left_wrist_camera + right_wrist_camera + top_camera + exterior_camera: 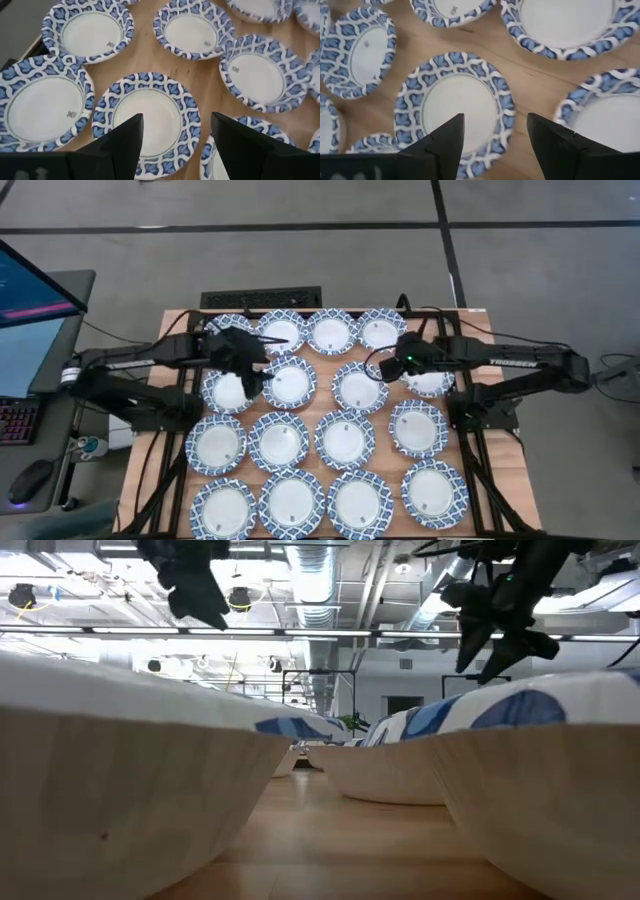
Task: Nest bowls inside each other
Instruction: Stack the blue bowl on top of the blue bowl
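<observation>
Several identical bowls with white centres and blue-and-white patterned rims [344,439] sit singly on their bases in rows on the wooden table. My left gripper [262,368] hovers open above the second row from the far edge. In the left wrist view, its fingers [175,125] stand over one bowl [147,117]. My right gripper [384,366] hovers open near the bowl [360,387] beside it. In the right wrist view, its fingers [495,125] stand over that bowl [452,110]. In the low view both grippers [195,585] [500,625] hang well above the bowls.
Bowls cover most of the wooden table [180,330], with narrow strips of bare wood between them. A black bar [262,299] lies at the far edge. A monitor [30,310], keyboard and mouse stand left of the table. Cables run along both arms.
</observation>
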